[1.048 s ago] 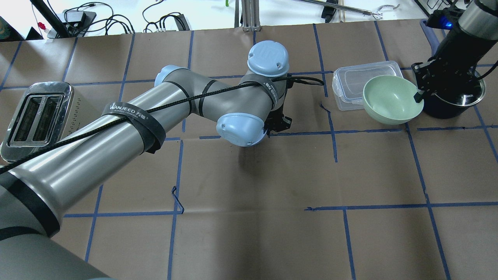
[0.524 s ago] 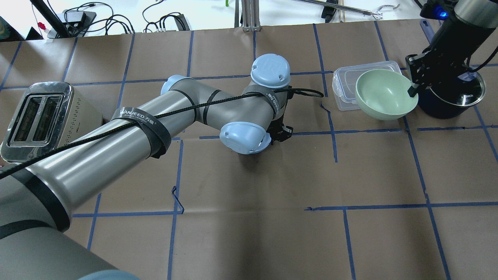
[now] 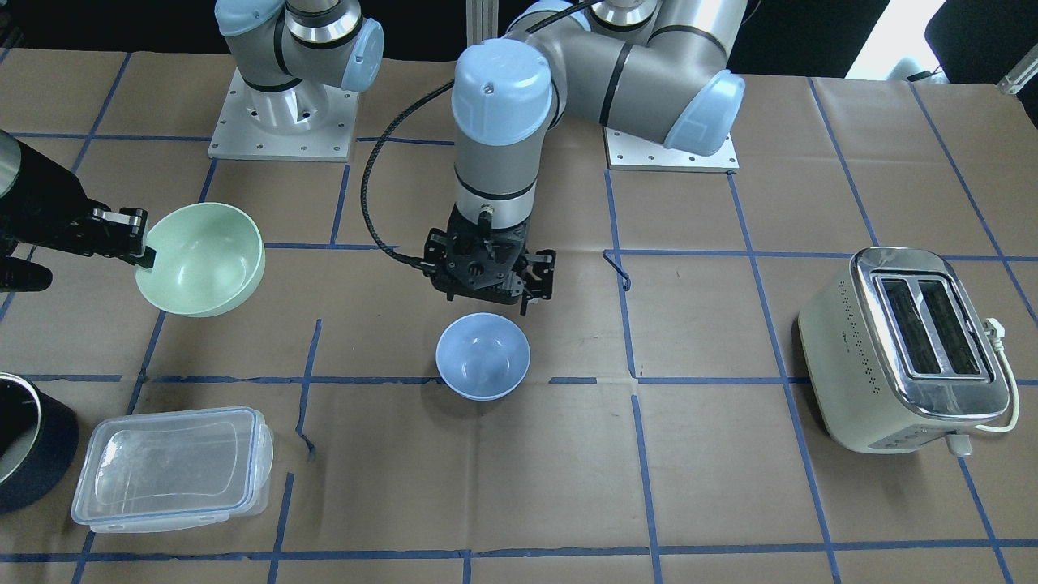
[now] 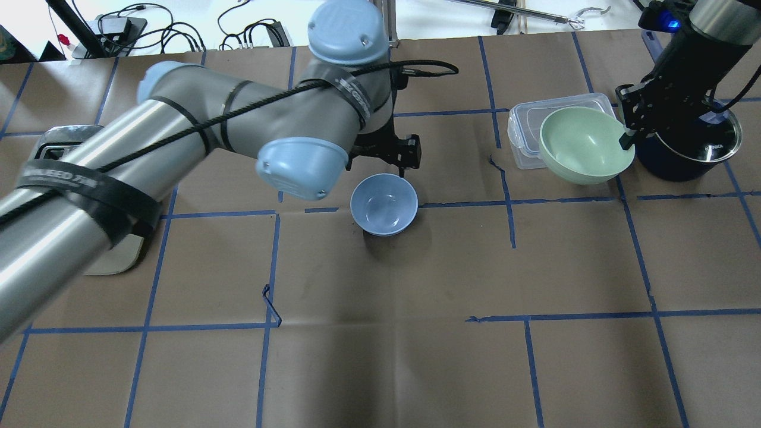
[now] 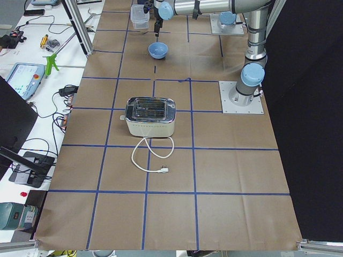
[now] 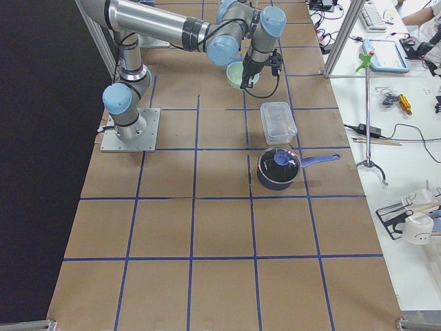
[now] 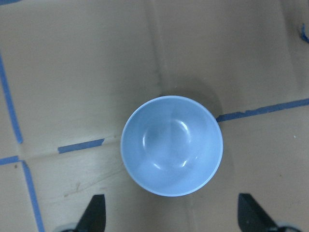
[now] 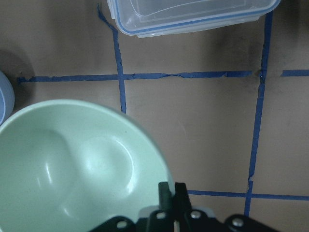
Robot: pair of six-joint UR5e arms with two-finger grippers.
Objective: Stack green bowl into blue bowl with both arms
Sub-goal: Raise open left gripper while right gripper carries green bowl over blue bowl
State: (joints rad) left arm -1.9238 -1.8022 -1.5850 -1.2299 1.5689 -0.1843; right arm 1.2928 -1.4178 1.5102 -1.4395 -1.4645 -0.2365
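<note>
The blue bowl (image 4: pixel 383 204) stands upright on the table's middle, also in the front view (image 3: pixel 482 357) and the left wrist view (image 7: pixel 171 145). My left gripper (image 3: pixel 486 302) hangs open and empty above the bowl's far side; its fingertips (image 7: pixel 94 212) stand wide apart. My right gripper (image 4: pixel 624 141) is shut on the rim of the green bowl (image 4: pixel 585 144) and holds it tilted above the table, right of the blue bowl. The green bowl fills the lower left of the right wrist view (image 8: pixel 72 169) and shows in the front view (image 3: pixel 203 259).
A clear rectangular container (image 4: pixel 529 128) lies behind the green bowl. A dark pot (image 4: pixel 695 148) stands at the right edge, under my right arm. A toaster (image 3: pixel 908 349) stands on my left side. Brown paper with blue tape lines covers the table.
My left arm has risen and swung toward the far side, uncovering the blue bowl. My right gripper has carried the green bowl up and a little to the left.
</note>
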